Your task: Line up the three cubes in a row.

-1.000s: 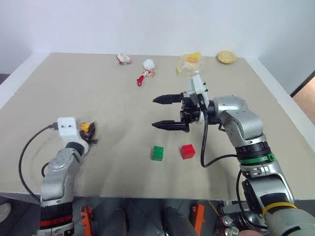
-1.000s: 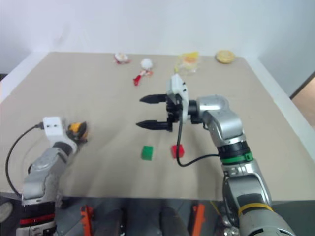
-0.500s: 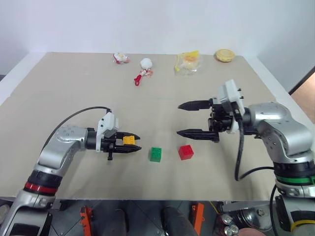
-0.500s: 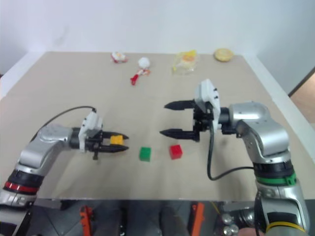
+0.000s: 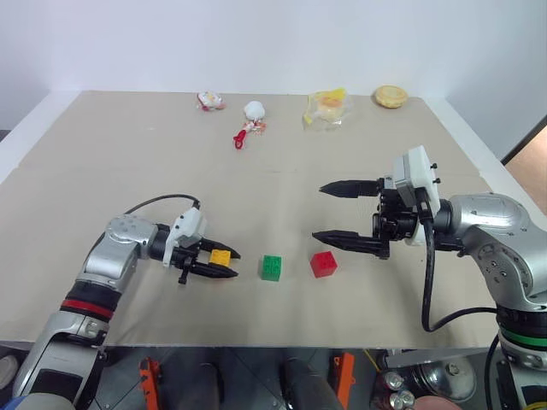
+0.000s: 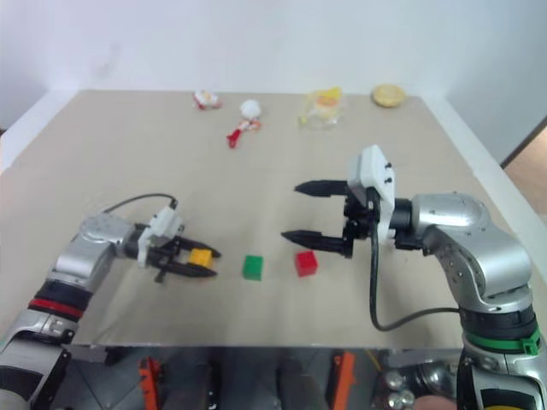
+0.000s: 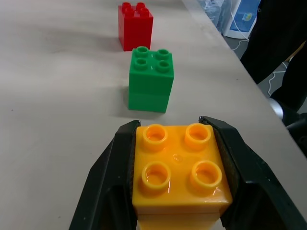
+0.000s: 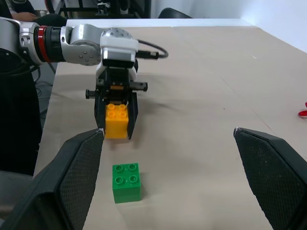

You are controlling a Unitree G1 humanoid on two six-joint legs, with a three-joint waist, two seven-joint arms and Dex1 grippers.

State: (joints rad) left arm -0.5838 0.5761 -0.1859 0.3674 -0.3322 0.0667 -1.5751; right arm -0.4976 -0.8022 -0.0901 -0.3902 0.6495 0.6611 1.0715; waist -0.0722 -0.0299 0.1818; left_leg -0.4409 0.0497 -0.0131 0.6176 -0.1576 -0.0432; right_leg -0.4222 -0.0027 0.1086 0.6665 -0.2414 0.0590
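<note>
At lower left, the yellow cube [image 5: 220, 256] is clamped by the left gripper [image 5: 224, 263], beside the green cube [image 5: 272, 267] and red cube [image 5: 324, 264]; the right gripper [image 5: 329, 213] is spread wide.

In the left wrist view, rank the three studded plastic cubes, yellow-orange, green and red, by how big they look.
1. Yellow-orange studded plastic cube, largest.
2. Green studded plastic cube.
3. Red studded plastic cube, smallest.
This follows nearness to the camera only; the head views show them about alike in size.
</note>
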